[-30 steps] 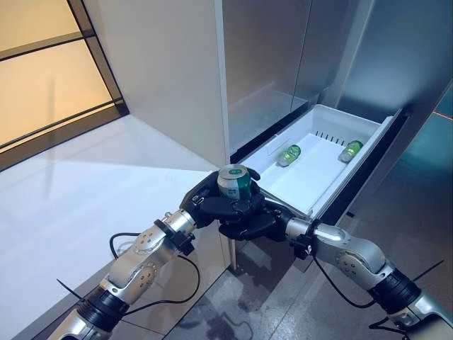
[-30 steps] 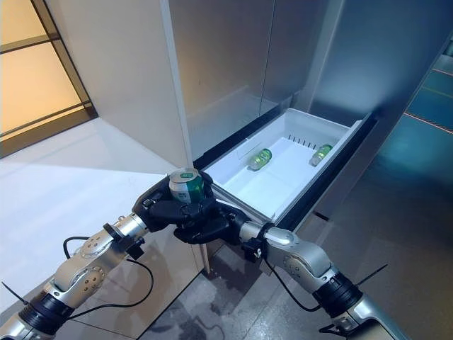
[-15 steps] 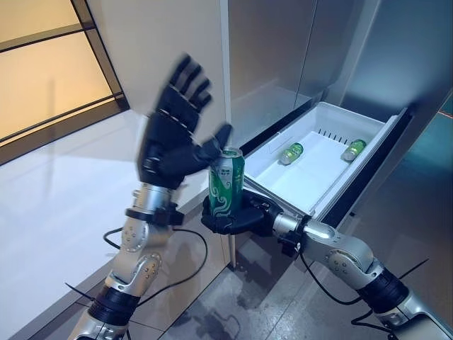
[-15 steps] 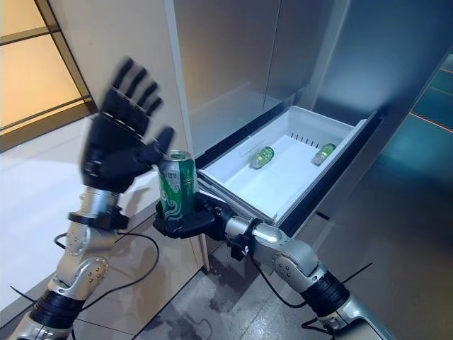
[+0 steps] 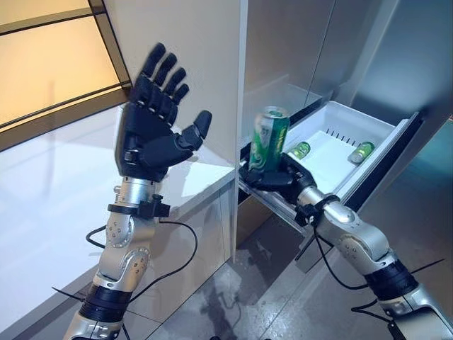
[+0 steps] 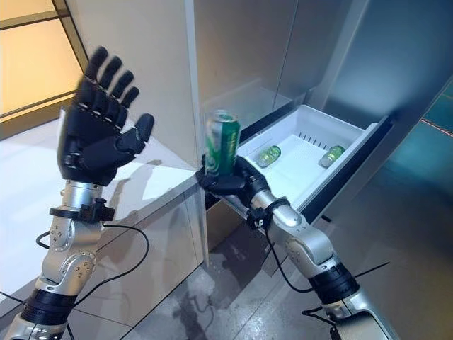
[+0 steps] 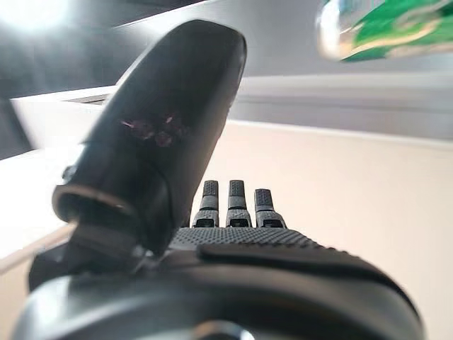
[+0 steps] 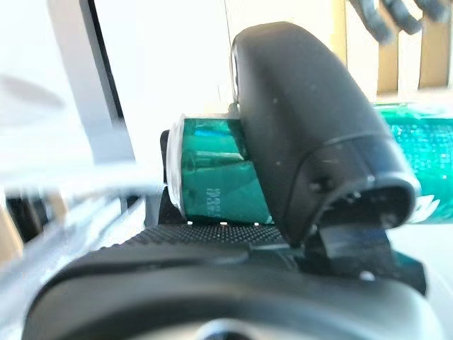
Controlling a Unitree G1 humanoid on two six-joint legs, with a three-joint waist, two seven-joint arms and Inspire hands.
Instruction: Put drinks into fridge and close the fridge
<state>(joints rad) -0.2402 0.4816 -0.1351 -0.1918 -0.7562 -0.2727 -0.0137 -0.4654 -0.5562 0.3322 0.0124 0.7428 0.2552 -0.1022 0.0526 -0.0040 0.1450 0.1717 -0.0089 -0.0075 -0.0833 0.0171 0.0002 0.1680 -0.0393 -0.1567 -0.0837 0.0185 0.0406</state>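
The right hand (image 5: 272,176) clasps the upright green can (image 5: 268,139) low by the open drawer's (image 5: 322,159) front corner; smooth, rigid, probably slippery.

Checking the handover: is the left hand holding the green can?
No, the left hand is raised open; the right hand grips the green can.

Green can (image 5: 268,139) — passed from both hands to right hand (image 5: 272,176) alone, carried towards open fridge drawer (image 5: 368,134); left hand (image 5: 152,127) — released, raised, fingers spread
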